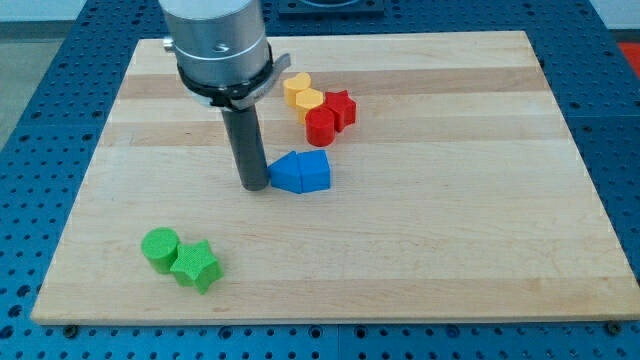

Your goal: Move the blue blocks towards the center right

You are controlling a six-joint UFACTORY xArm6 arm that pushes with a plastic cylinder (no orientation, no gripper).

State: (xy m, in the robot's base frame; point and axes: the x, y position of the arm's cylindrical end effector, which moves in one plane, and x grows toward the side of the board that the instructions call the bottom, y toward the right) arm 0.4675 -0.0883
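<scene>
The blue blocks (300,173) lie mid-counter (450,240), long axis left-right across the view. My tip (256,187), on an upright rod, touches their left end; no jaws.

We see a pale wooden counter (420,250) resting on a blue perforated surface (610,120), evenly lit.

blue blocks (300,173) | apparently two, pressed together | shapes unclear | flat on board, near centre
</scene>
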